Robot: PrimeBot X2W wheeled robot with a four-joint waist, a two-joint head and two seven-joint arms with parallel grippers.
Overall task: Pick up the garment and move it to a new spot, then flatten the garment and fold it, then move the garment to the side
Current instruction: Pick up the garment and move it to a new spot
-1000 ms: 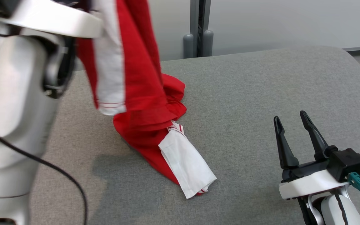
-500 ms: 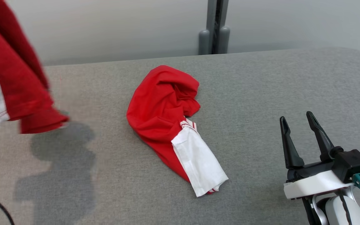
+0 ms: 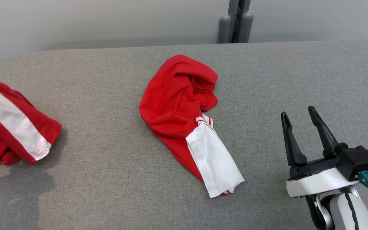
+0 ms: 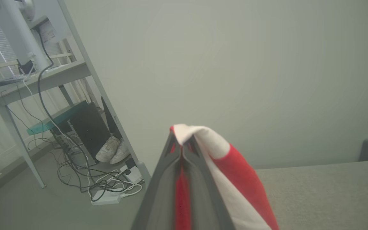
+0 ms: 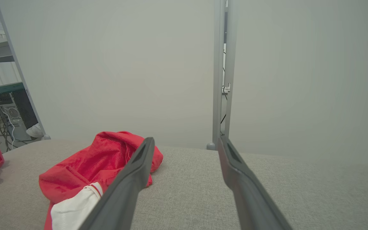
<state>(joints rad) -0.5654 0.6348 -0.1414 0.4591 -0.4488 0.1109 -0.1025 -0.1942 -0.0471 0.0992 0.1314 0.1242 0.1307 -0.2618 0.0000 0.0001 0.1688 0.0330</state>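
The left claw (image 4: 181,144) is clamped shut on a fold of the red-and-white garment (image 4: 235,166). In the left wrist view the cloth pokes out above the fingertips and falls away toward the lower right of the frame. In the head view this garment (image 3: 11,127) is bunched at the far left edge, a white stripe running across the red, with its lower end down at the grey fabric surface (image 3: 107,80) (whether it rests there or only brushes it I cannot tell).

A second red garment (image 3: 171,105) lies crumpled in the middle of the frame. Its white sleeve (image 3: 216,163) points toward the lower right.

The right claw (image 3: 298,112) sits at the lower right of the head view, its fingers spread wide with nothing between them, well apart from both garments. In the right wrist view the second red garment (image 5: 91,163) lies at the lower left, partly behind the left-hand finger (image 5: 129,182).

A grey post (image 3: 235,22) stands against the pale wall at the top of the head view.
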